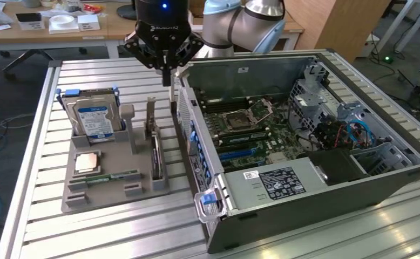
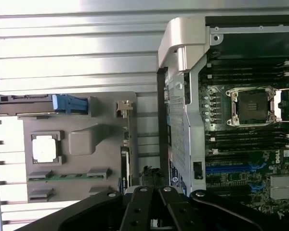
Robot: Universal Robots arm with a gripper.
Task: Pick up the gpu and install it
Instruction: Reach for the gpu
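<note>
The gpu (image 1: pixel 155 147) stands on edge in the grey holder (image 1: pixel 116 189), its silver bracket (image 1: pixel 151 108) rising at the far end. In the wrist view the gpu (image 2: pixel 125 161) is a thin dark strip along the holder's edge. My gripper (image 1: pixel 167 81) hangs shut and empty above the table, just over the gap between the gpu's bracket end and the wall of the open computer case (image 1: pixel 296 186). My gripper (image 2: pixel 151 177) has its fingers pressed together, a little to the case side of the card.
The holder also carries a silver hard drive (image 1: pixel 95 120) with a blue-white label, a processor chip (image 1: pixel 87 161) and a green memory stick (image 1: pixel 114 176). The motherboard (image 1: pixel 246 129) lies exposed inside the case. A slatted metal table (image 1: pixel 109 232) bears everything.
</note>
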